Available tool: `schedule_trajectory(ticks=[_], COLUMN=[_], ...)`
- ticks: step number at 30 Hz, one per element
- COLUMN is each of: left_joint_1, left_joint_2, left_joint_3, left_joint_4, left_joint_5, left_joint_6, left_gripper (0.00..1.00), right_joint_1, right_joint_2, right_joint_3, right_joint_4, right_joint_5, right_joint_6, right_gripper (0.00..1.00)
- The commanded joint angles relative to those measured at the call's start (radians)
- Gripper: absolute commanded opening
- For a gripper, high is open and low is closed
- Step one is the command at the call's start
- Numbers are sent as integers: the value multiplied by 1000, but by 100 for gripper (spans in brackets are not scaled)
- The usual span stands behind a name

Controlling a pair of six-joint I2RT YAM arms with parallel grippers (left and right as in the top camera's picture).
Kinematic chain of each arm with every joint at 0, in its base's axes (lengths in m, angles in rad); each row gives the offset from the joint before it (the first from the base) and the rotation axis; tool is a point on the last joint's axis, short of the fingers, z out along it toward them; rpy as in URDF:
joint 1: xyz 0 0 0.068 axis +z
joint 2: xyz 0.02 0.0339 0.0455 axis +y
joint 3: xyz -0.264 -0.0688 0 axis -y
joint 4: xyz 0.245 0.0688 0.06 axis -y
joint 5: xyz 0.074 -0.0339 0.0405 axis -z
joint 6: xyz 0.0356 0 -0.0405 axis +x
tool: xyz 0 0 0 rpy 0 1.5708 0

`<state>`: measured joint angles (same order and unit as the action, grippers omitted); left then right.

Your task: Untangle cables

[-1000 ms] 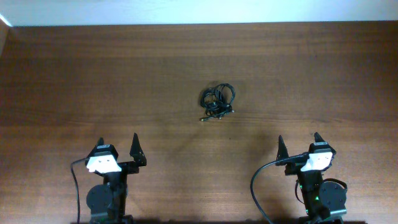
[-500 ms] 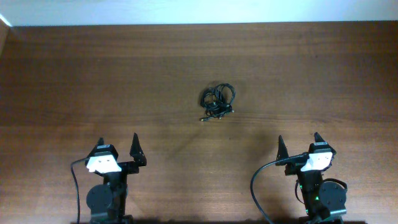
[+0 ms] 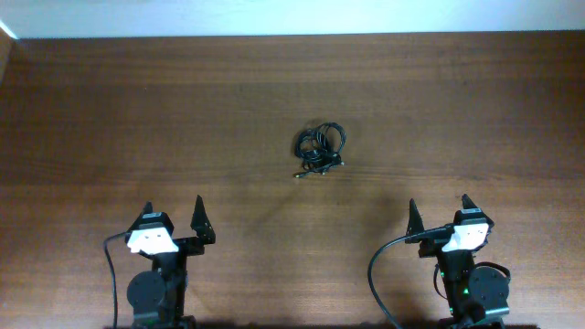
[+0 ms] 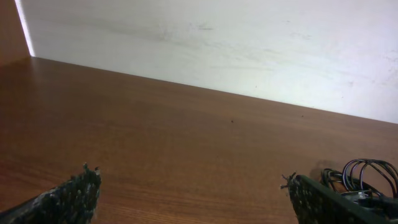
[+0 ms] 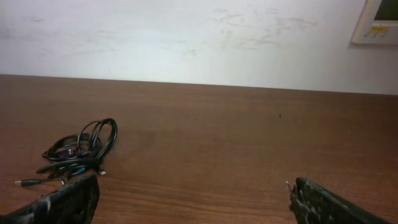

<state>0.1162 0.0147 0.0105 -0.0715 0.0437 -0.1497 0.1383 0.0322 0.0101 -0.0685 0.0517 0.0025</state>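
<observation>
You are just starting, I think: the cables are lying knotted on the surface. The left gripper and right gripper are hanging apart, empty; probably reaching for that tangle is coming next.

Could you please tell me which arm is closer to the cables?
Right. Overhead, the right arm sits below-right of the cables; the left arm sits farther off, below-left. Jaws open on both.
</observation>
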Motion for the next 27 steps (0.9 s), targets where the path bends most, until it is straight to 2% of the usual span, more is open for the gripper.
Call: schedule_trajectory(ticks=[1,17,24,27], left_joint_1=[2,2,2,2], left_joint_2=[-8,-8,0,56], left_joint_3=[-2,-1,10,53], left_joint_4=[-9,-8,-10,-16], left_joint_5=[-14,1,55,76], left_joint_6=[9,9,9,9], left_gripper=[99,100,99,99], right_joint_1=[6,6,6,6], right_joint_2=[3,3,3,3], right_joint_3=[-5,-5,19,92], right_joint_4=[-8,0,-1,-78], right_joint_5=[8,-2,-125,-161], right_joint_6=[1,14,13,13], right_gripper=[99,99,99,99])
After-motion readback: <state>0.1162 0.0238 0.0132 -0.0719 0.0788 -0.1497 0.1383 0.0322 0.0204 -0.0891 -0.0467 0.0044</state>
